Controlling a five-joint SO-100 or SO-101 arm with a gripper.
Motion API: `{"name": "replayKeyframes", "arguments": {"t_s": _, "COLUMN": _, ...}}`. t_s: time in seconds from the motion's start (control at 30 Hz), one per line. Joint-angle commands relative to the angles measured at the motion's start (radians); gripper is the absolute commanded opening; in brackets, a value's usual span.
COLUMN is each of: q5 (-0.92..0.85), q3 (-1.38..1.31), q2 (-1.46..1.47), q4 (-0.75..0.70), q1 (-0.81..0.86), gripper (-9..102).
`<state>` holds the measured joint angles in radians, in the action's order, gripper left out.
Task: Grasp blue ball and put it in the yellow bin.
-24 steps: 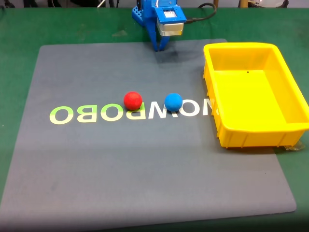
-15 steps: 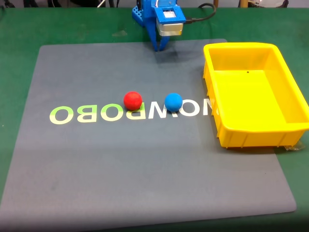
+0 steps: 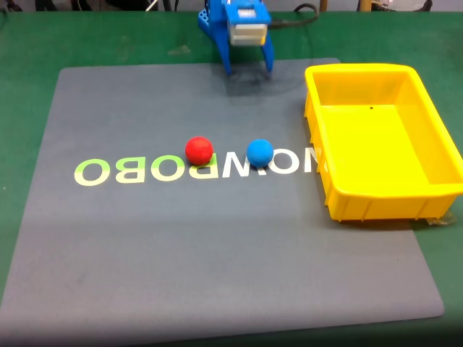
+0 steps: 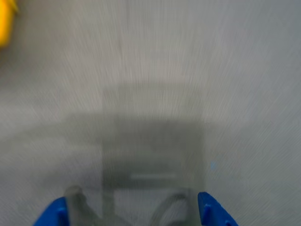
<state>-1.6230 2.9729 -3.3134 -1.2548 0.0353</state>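
Blue gripper (image 3: 247, 69) at the far edge of the grey mat (image 3: 145, 238), fingers spread wide, holding nothing. In the blurred wrist view its two tips (image 4: 134, 214) sit apart over bare mat. Blue ball (image 3: 260, 152) rests mid-mat on the printed lettering, near the red ball (image 3: 199, 150) to its left. Yellow bin (image 3: 434, 116) stands at the mat's right, apart from the ball.

My gripper (image 4: 134, 214) enters the wrist view from the bottom edge, its two blue fingertips (image 4: 56, 214) spread well apart. Between and above them lies blurred grey mat (image 4: 155, 70) carrying a darker shadow. A yellow bin (image 4: 5, 21) corner sits top left.
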Motion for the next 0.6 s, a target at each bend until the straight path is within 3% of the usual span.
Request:
{"name": "replayKeyframes", "arguments": {"t_s": 0.0, "q5": -0.052, "q3": -0.11, "q2": 0.035, "q4": 0.097, "q1": 0.029, "gripper": 34}}
{"name": "replayKeyframes", "arguments": {"t_s": 0.27, "q5": 0.04, "q3": -0.591, "q2": 0.819, "q4": 0.344, "q1": 0.048, "gripper": 34}}
{"name": "replayKeyframes", "arguments": {"t_s": 0.57, "q5": 0.021, "q3": -0.804, "q2": 1.213, "q4": 0.525, "q1": 0.055, "gripper": 34}}
